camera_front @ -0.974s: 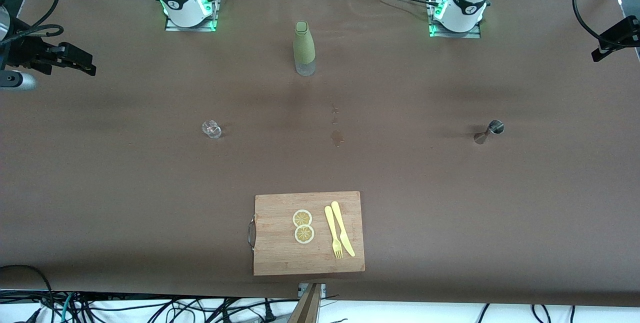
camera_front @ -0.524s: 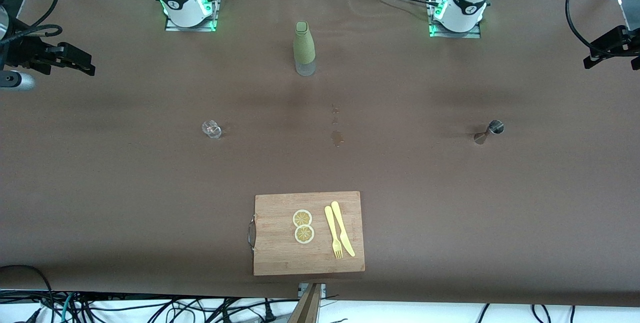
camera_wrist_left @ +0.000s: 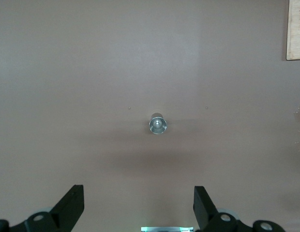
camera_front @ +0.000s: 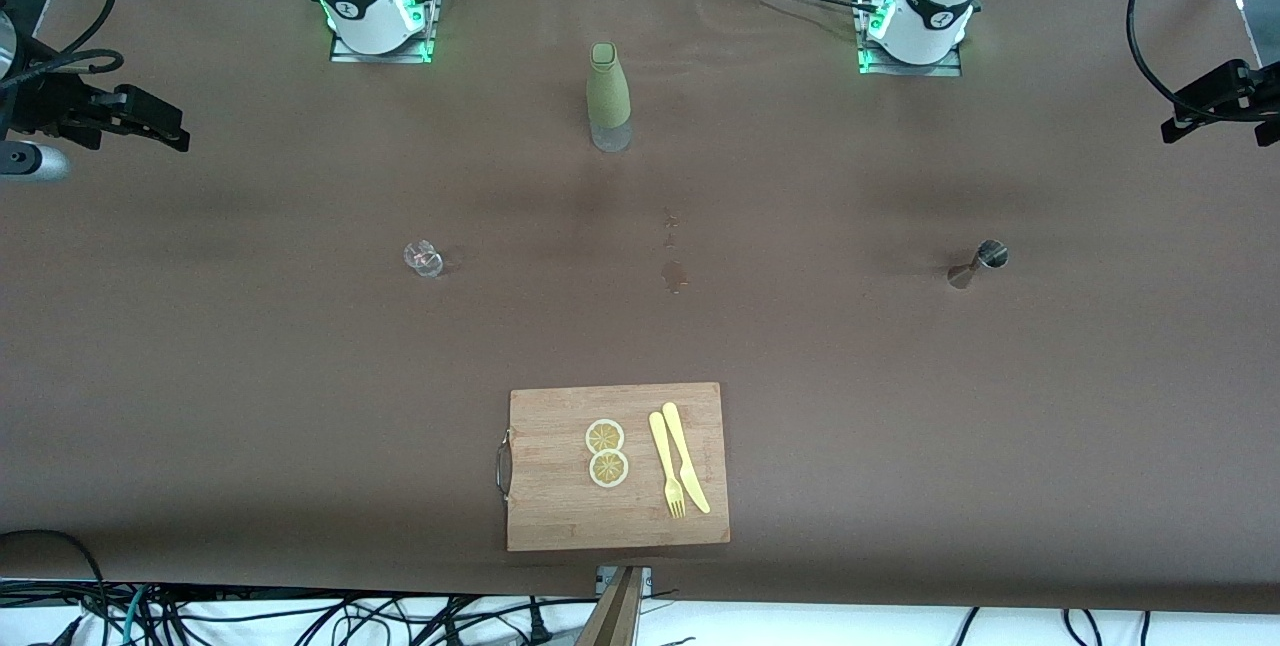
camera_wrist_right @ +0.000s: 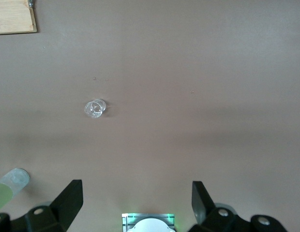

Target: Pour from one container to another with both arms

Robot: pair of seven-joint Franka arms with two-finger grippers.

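The small steel jigger (camera_front: 978,264) stands upright on the brown table toward the left arm's end; the left wrist view looks down into its open cup (camera_wrist_left: 157,124). The tiny clear glass cup (camera_front: 423,258) stands toward the right arm's end and shows in the right wrist view too (camera_wrist_right: 95,108). My left gripper (camera_front: 1215,101) hangs high over the table's edge at its own end, open and empty (camera_wrist_left: 139,203). My right gripper (camera_front: 150,121) hangs high over the edge at the right arm's end, also open and empty (camera_wrist_right: 137,200).
The olive-green sleeved bottle (camera_front: 607,98) stands midway between the two bases. A wooden cutting board (camera_front: 560,516) near the front camera carries two lemon slices, a yellow fork and a knife. A small wet stain (camera_front: 674,276) marks the table's middle.
My left gripper has shifted a little inward from the table's end. The right gripper, the jigger and the glass cup have stayed where they were.
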